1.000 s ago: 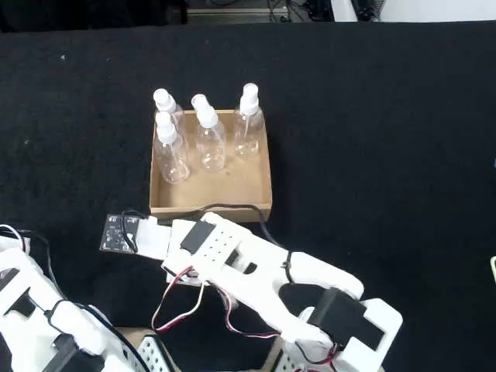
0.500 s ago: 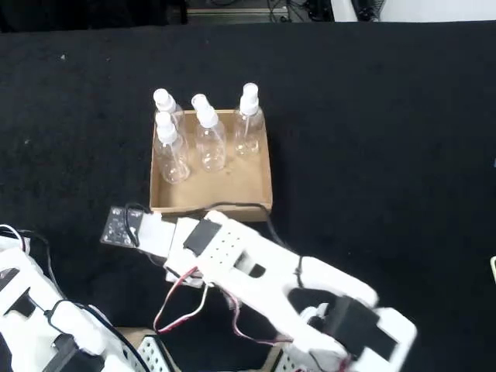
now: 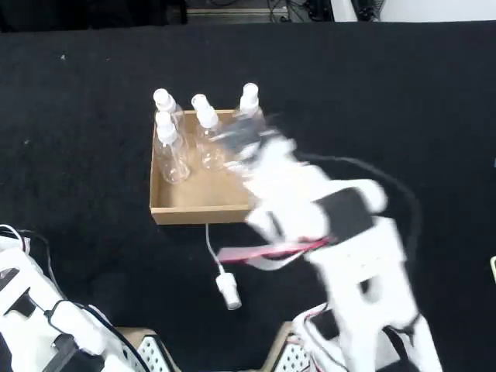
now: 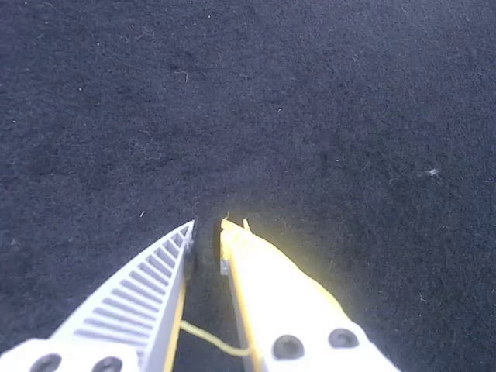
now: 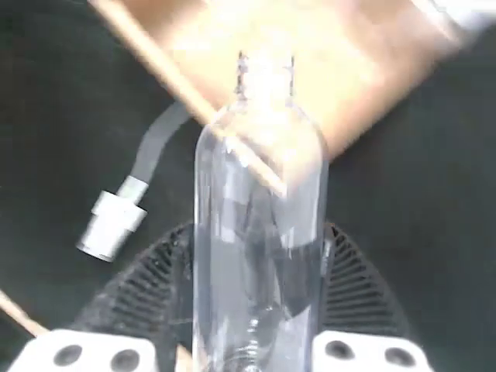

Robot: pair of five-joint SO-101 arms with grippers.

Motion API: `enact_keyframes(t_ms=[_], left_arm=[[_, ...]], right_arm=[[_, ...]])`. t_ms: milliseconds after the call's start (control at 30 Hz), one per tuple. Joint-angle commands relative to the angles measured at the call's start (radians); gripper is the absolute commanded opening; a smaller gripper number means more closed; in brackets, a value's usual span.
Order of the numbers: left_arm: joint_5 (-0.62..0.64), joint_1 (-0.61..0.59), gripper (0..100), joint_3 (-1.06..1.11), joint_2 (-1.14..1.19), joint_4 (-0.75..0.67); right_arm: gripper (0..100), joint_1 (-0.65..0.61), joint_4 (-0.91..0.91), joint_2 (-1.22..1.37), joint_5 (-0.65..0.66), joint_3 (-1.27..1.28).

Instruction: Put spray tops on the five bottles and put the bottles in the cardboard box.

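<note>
Bottle (image 5: 260,194), uncapped, clamped in right tool (image 5: 260,240); left tool (image 4: 208,232) closed, empty; spray top (image 3: 228,293) lies near cardboard box (image 3: 201,211).

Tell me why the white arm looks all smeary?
High view: the arm over the cardboard box is smeared, likely from fast motion; right wrist view: the box behind the held bottle is blurred and glary; left wrist view: crisp, with glare on the end effector.
</note>
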Motion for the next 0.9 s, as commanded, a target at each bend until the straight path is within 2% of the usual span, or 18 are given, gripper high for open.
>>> enact_keyframes(t_ms=[0, 67, 133, 233, 333, 600, 767, 867], left_arm=[[0.009, -0.004, 4, -0.056, 0.003, -0.018], [0.009, -0.004, 4, -0.056, 0.003, -0.018], [0.009, -0.004, 4, -0.056, 0.003, -0.018], [0.009, -0.004, 4, -0.056, 0.003, -0.017], [0.009, -0.004, 4, -0.056, 0.003, -0.017], [0.009, -0.002, 4, -0.056, 0.003, -0.017], [0.009, -0.004, 4, -0.056, 0.003, -0.017], [0.009, -0.004, 4, -0.056, 0.003, -0.017]], right_arm=[[13.4, 0.496, -0.025, -0.008, 0.149, -0.010], [13.4, 0.712, -0.149, 0.045, 0.224, 0.071], [13.4, 0.856, -0.292, 0.117, 0.267, 0.163], [13.4, 1.005, -0.470, 0.226, 0.308, 0.266], [13.4, 1.097, -0.577, 0.314, 0.341, 0.321], [14.9, 1.112, -0.632, 0.467, 0.336, 0.355], [32.2, 1.079, -0.631, 0.516, 0.344, 0.354], [33.8, 1.046, -0.620, 0.516, 0.344, 0.346]])
